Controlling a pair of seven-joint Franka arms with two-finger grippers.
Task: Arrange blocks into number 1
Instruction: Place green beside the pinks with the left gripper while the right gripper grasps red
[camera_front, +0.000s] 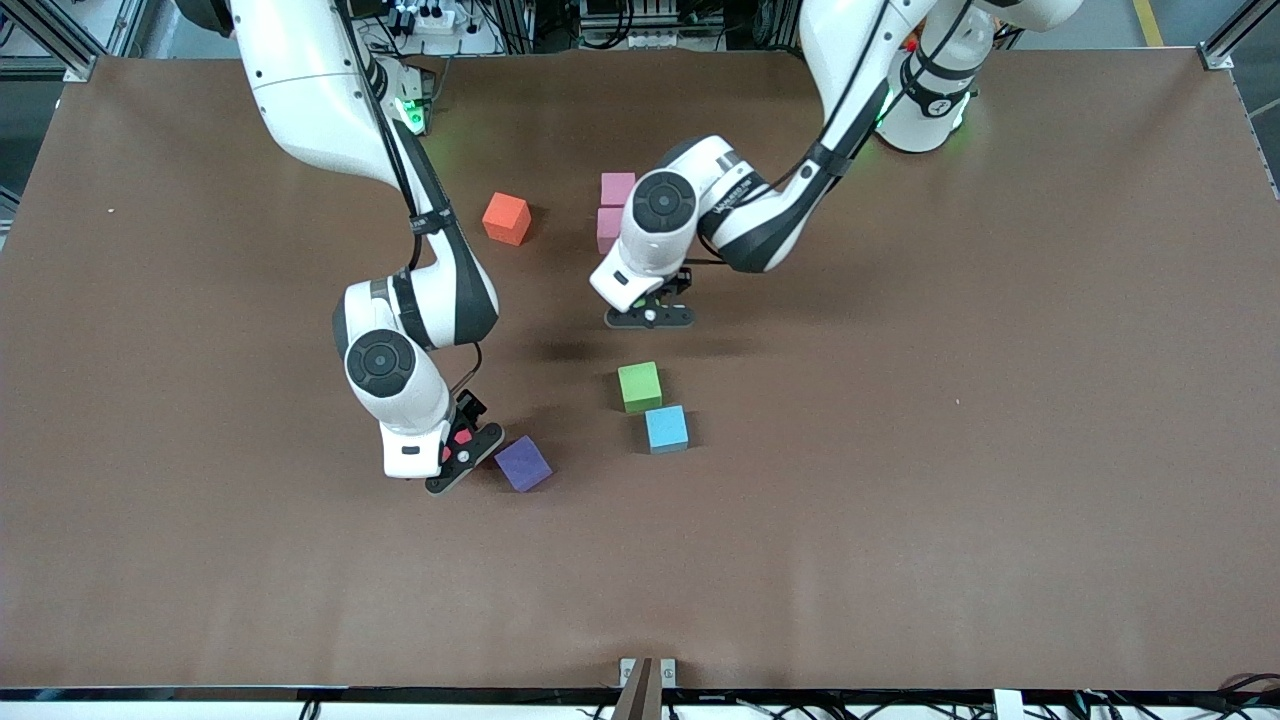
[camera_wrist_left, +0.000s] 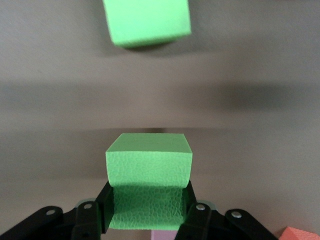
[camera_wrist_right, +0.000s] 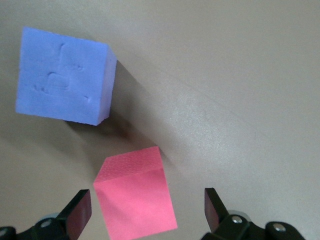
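Brown table (camera_front: 900, 500): my left gripper (camera_wrist_left: 150, 220) clamps a green block (camera_wrist_left: 148, 170) above its twin (camera_front: 639, 386); my right gripper (camera_wrist_right: 147, 212), released, hovers above the red block (camera_wrist_right: 135, 200).

A robotics lab: two white arms (camera_front: 420, 300) at a brown tabletop (camera_front: 900, 500), aluminium framing (camera_front: 60, 50), cables along the edges.

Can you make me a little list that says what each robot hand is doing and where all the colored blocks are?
left end effector: shut on a green block, up over the table
right end effector: open, above the red block, beside the purple block
second green block: on the table, touching the blue block
pink blocks: two, side by side
orange block: alone, near the pink blocks
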